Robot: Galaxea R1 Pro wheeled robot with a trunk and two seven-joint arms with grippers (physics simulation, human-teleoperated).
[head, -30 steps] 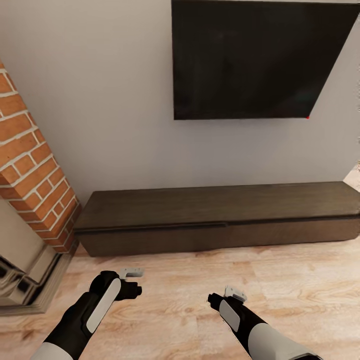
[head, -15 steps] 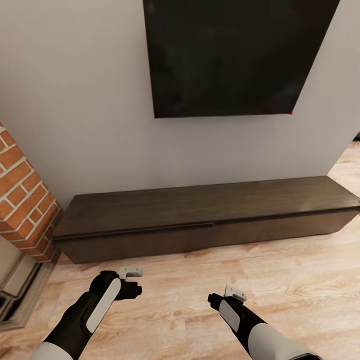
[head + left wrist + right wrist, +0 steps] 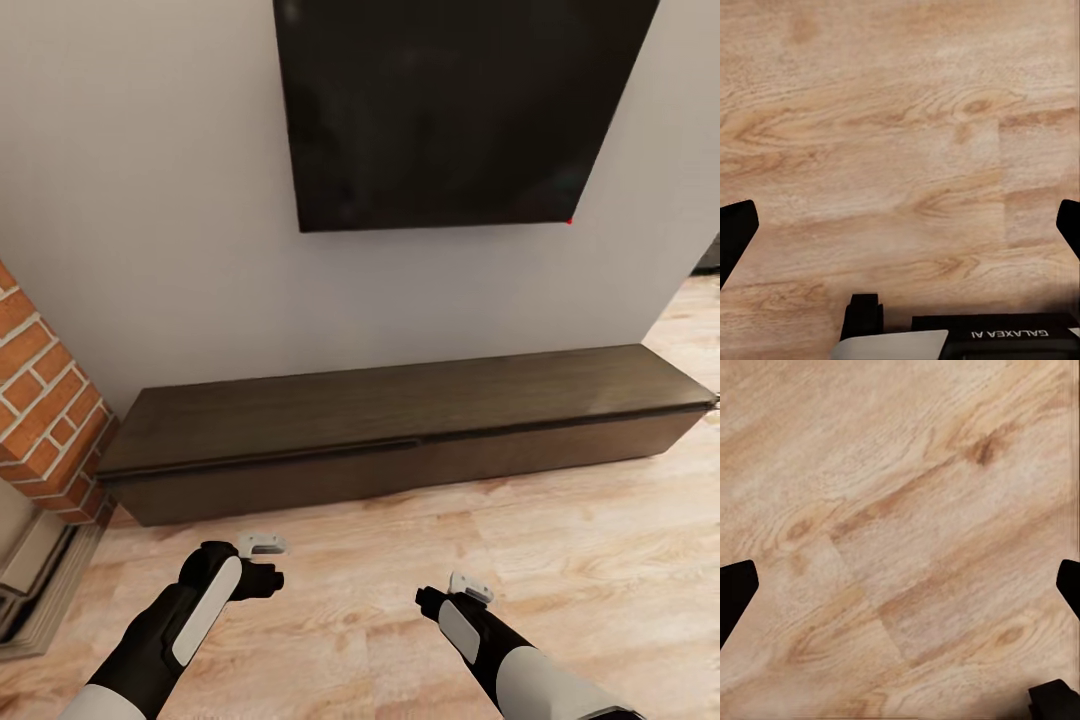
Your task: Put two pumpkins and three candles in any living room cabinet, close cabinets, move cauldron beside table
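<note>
The cabinet (image 3: 400, 440), a long low dark brown unit with flat handleless fronts, runs along the wall ahead of me. Its fronts look shut, and its top is bare. My left gripper (image 3: 262, 560) hangs over the wood floor a short way in front of the cabinet's left half. In the left wrist view its fingers stand wide apart, so the left gripper (image 3: 900, 225) is open with only floor between them. My right gripper (image 3: 466, 590) hovers lower and further right. It is open too, and the right gripper (image 3: 900, 585) is empty. The pumpkins, candles, cauldron and table are out of view.
A black TV (image 3: 460, 110) hangs on the grey wall above the cabinet. A red brick fireplace (image 3: 40, 420) with a stone hearth (image 3: 30, 590) stands at the left. Pale wood floor (image 3: 580, 560) spreads to the right, past the cabinet's right end.
The camera has swung right: the cabinet, TV and brick fireplace have slid left in the picture. Both arms hold the same pose.
</note>
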